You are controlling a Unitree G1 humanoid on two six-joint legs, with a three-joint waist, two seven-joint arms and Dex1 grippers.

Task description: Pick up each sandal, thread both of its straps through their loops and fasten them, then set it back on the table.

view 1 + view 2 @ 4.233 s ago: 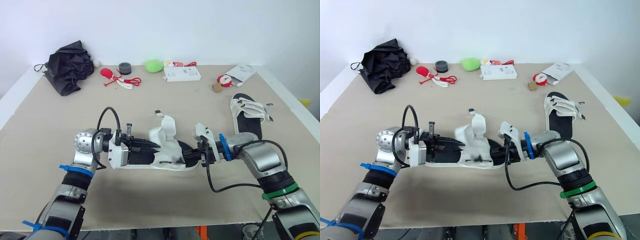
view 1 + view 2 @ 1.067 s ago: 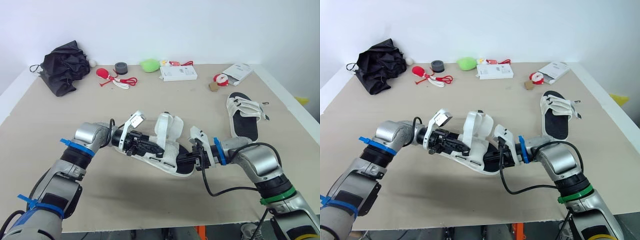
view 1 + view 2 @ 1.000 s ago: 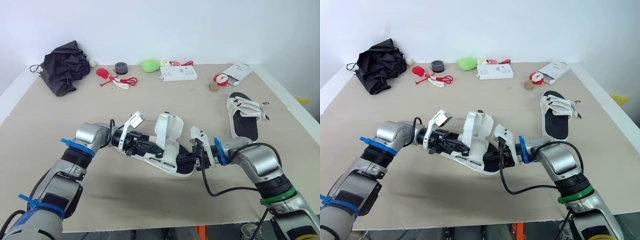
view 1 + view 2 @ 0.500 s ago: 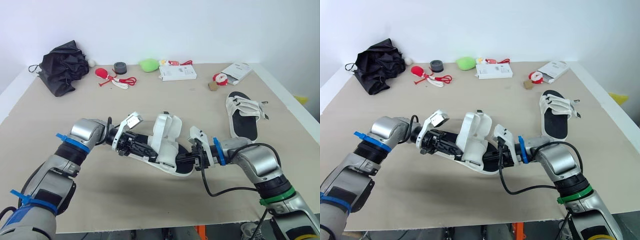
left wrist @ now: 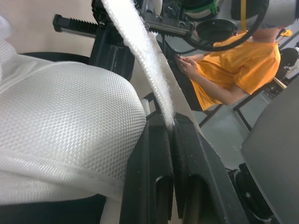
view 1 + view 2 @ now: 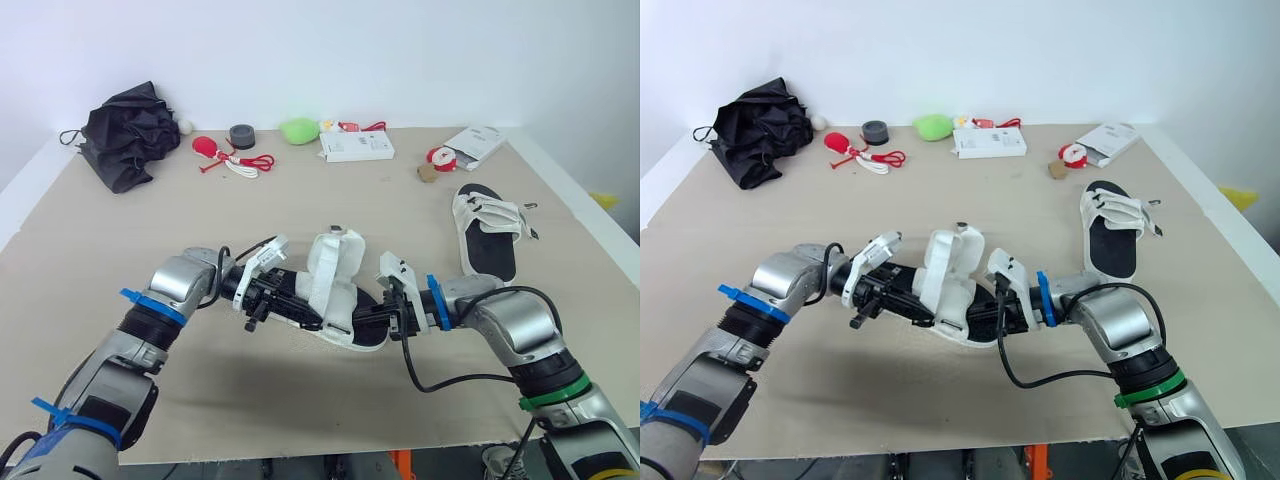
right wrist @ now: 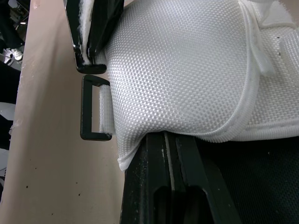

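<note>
Rolling its wrist over and down within the last second, the left gripper (image 6: pixel 303 309) has carried the strap (image 5: pixel 140 51) from a raised, open attitude to one laid lower across the sandal (image 6: pixel 335 278), while the white upper still stands open much as it did a moment ago. Four seconds back the sandal lay flat with its flaps standing up; now it rests turned at an angle on the table (image 6: pixel 300 200), near the front edge and between the two arms. The left gripper is clenched on the strap, whose white webbing runs out from between its closed fingers in the left wrist view. The right gripper (image 6: pixel 368 318) is clamped on the sandal at the thin edge of its white upper, and has barely moved, serving as the steady anchor. Its wrist view shows the black loop (image 7: pixel 96 108) standing free beside the mesh with only the white band that holds it passed through it, so I judge that threading is not yet done and that the recent roll was a way of lining the strap end up with that loop. The second sandal (image 6: pixel 487 235) lies well apart on the robot's right side of the table, untouched. A person (image 5: pixel 233 70) in an orange shirt sits beyond the table.
</note>
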